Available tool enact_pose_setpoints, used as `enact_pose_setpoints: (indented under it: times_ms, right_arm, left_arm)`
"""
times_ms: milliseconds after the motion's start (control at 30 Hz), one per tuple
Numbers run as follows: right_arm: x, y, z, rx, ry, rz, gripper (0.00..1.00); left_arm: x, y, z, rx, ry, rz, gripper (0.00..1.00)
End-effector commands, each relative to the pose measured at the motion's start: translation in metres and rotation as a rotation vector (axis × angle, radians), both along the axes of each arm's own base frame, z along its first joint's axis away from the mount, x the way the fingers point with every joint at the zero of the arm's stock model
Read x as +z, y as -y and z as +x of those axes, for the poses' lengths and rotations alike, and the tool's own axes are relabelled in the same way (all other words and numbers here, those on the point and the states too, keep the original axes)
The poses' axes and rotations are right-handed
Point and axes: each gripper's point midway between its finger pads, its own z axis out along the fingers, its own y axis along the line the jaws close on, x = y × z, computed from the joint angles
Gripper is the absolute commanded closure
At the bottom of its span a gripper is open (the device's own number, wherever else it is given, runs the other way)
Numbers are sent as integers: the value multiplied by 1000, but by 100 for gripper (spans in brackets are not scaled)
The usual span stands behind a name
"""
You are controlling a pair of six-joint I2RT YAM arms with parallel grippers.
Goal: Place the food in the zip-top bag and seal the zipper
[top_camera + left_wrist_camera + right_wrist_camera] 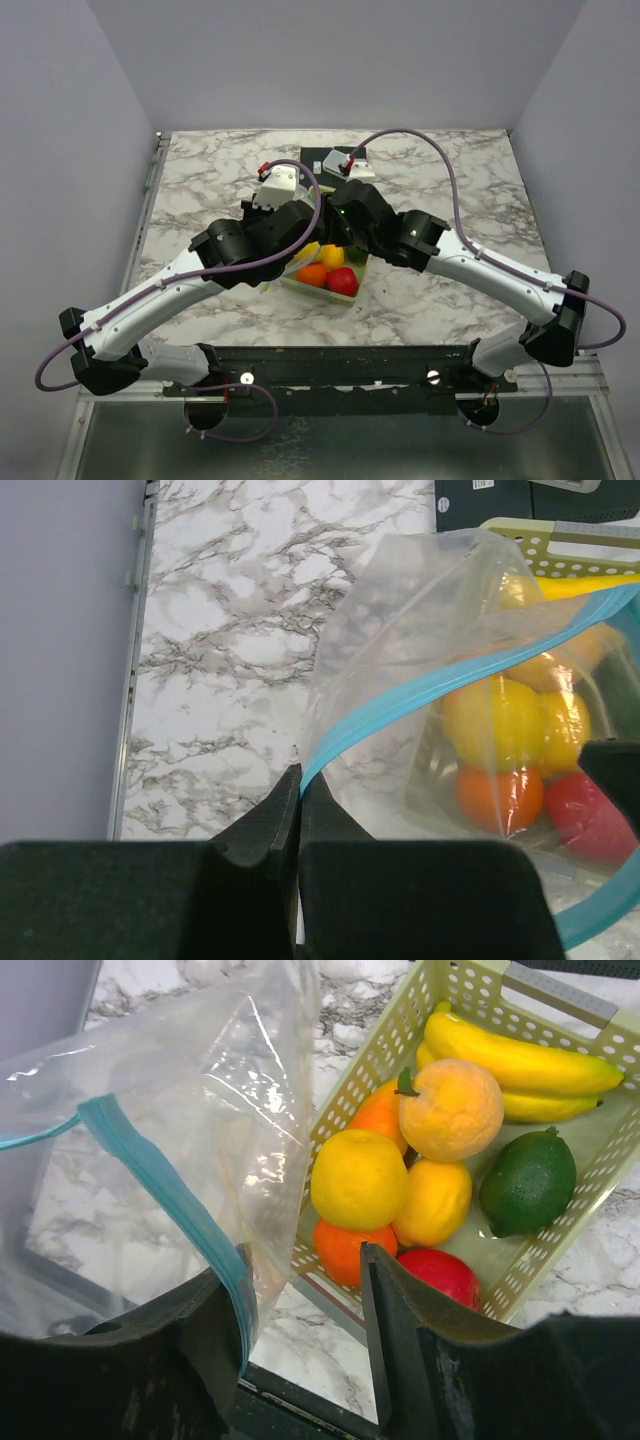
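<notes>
The clear zip-top bag (400,590) hangs in the air beside the basket, and my left gripper (300,777) is shut on its light blue zipper (420,685) at one end. In the right wrist view the zipper (160,1175) runs down to the inner face of one finger of my right gripper (303,1255), which is open with a wide gap. The bag (200,1070) holds no fruit. The food lies in the pale slotted basket (372,1055): two bananas (520,1060), several yellow and orange (343,1250) fruits, a red apple (440,1272) and a dark green fruit (527,1182).
From above, both arms meet over the basket (300,285) at the middle of the marble table (450,170). A black block with small grey parts (335,165) sits behind them. Grey walls close the table's left, right and back edges.
</notes>
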Motion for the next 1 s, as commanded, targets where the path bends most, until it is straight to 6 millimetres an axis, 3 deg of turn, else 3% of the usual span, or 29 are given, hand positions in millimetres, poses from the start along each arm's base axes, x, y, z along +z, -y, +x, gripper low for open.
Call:
enact_pose_setpoints:
  times_ms: [0,133,300,633,967]
  right_arm:
    - [31,11,-11,15,12,83,45]
    - [40,24,-18,1,16,107,43]
    - [33,51,-21,-61,17,61,42]
    - [-22,97,-32,-178,-74,-65,42]
    - [-82,107,-31,-240,-202,-138,41]
  left_arm:
    - [-3,-5,8,21,10,34,100]
    - [-8,-8,11,30,4,40,100]
    - [-12,-11,13,39,-3,50,100]
    - [-14,-22,16,57,-5,46,100]
    - [-21,-21,16,36,-20,-19,100]
